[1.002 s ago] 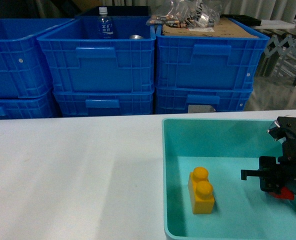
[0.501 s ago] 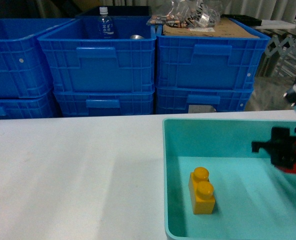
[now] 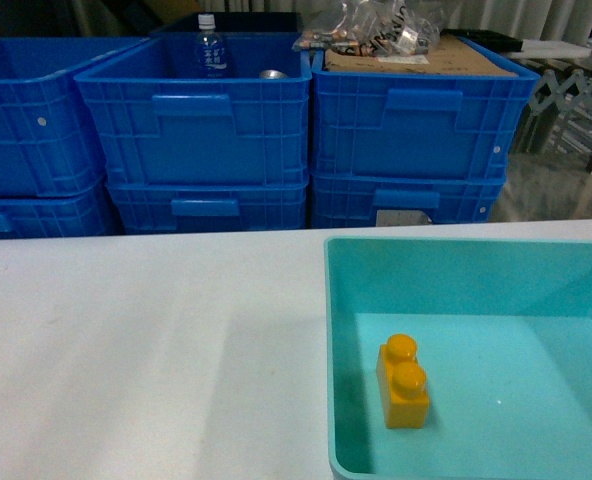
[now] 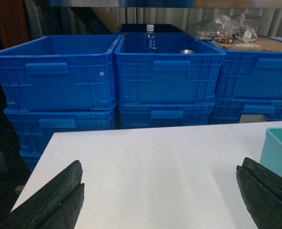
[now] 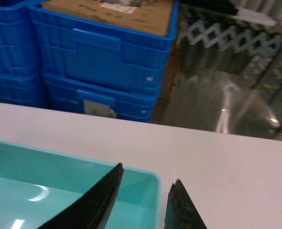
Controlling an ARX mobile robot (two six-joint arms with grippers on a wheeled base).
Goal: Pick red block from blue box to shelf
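Turquoise smooth plastic forms the box (image 3: 328, 350), shallow, wide and plain-rimmed, sitting at the right front of the white tabletop (image 3: 146, 350). The head view and the right wrist view look into it. A yellow brick (image 3: 404, 384) stands upright near the box's left wall, its two round studs up and its long axis running front to back. Neither arm appears in the head view, and the red block shows in no view, so its heading cannot be told.

The left wrist view gives what the head lacks: the left gripper (image 4: 161, 164) with its dark, rough fingers (image 4: 60, 191) spread wide over bare tabletop near the left front edge. Only a sliver of the box's wall is visible at the right of this view.

The right wrist view shows the right gripper (image 5: 148, 172) above the box's far right corner. Its two black tapering fingers (image 5: 100, 198) sit close together with a narrow gap at the tips. Whatever lies lower between them is cut off, so I cannot tell whether they pinch anything.

Beyond the tabletop's far edge stand ribbed blue crates (image 3: 196, 120) with handle slots, stacked in twos. One holds a clear bottle (image 3: 208, 45). Another carries brown cardboard (image 3: 426, 55) and crinkled plastic bags (image 3: 371, 25). Blurred, shiny grey metalwork (image 5: 236, 38) fills the right wrist view's upper right.
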